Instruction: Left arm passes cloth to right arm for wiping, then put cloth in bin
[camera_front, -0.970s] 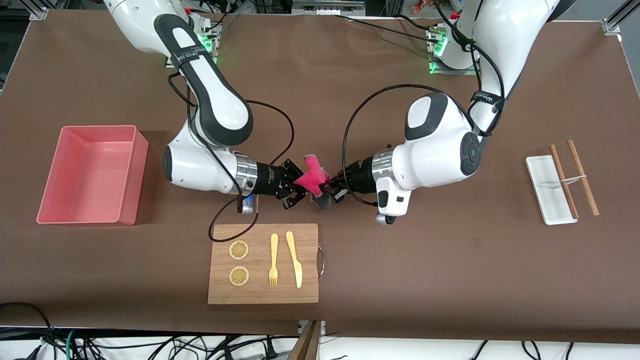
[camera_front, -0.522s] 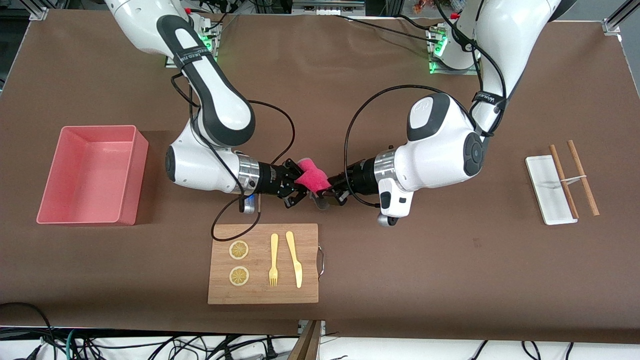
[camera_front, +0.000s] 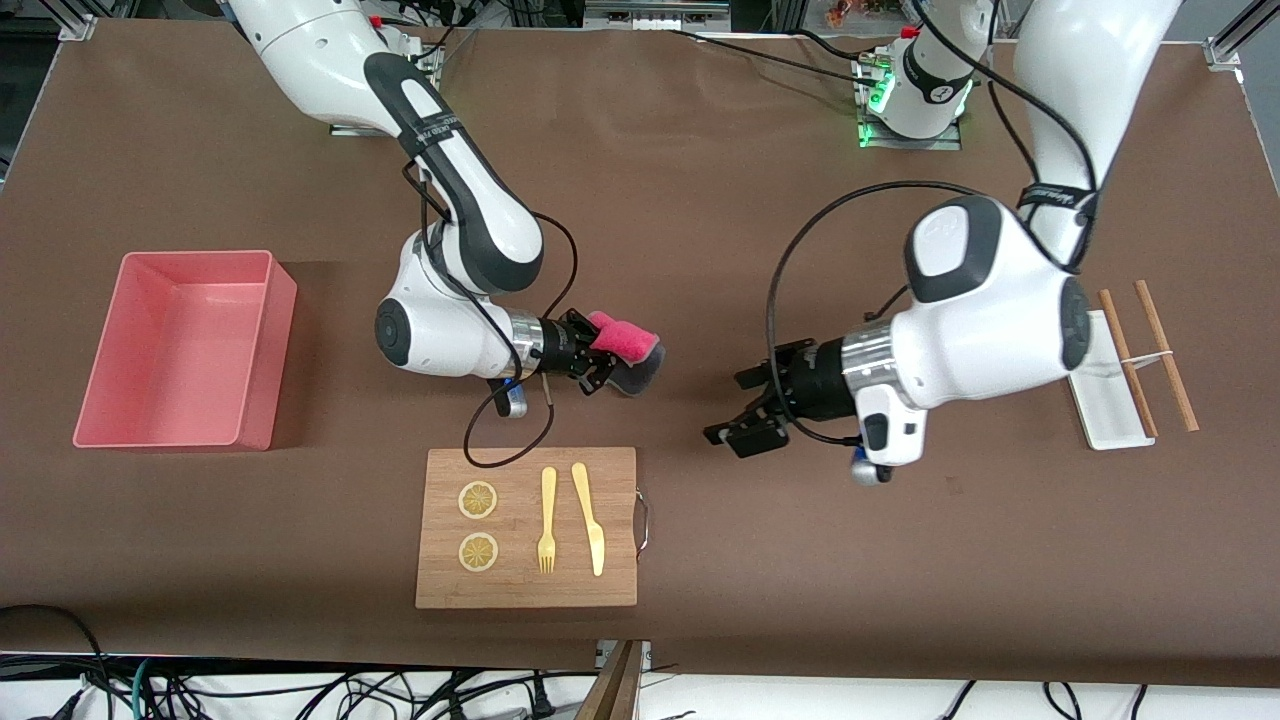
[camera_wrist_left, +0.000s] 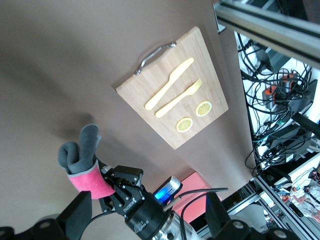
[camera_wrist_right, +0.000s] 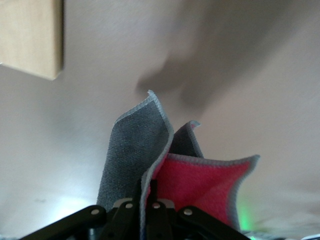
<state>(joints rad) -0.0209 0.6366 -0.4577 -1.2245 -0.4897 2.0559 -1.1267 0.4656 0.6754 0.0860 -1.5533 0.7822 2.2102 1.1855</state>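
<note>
Front view: the handover looks done. The right pincer (camera_front: 603, 362) grasps the cloth (camera_front: 626, 345) above the counter (camera_front: 900, 560); the left pincer (camera_front: 748, 405) hangs released and empty. Wiping and the rigid salmon bin (camera_front: 255, 345) remain.

Left wrist view: the cloth (camera_wrist_left: 82, 162) droops, soft.

Right wrist view: nubby pink and grey faces, pale trim.

The cloth (camera_wrist_right: 200, 185) looks like napped microfibre with stitched pale edging. The bin (camera_front: 180, 350) is smooth plastic (slightly glossy), the cutting board (camera_front: 527, 527) matt pale wood.
</note>
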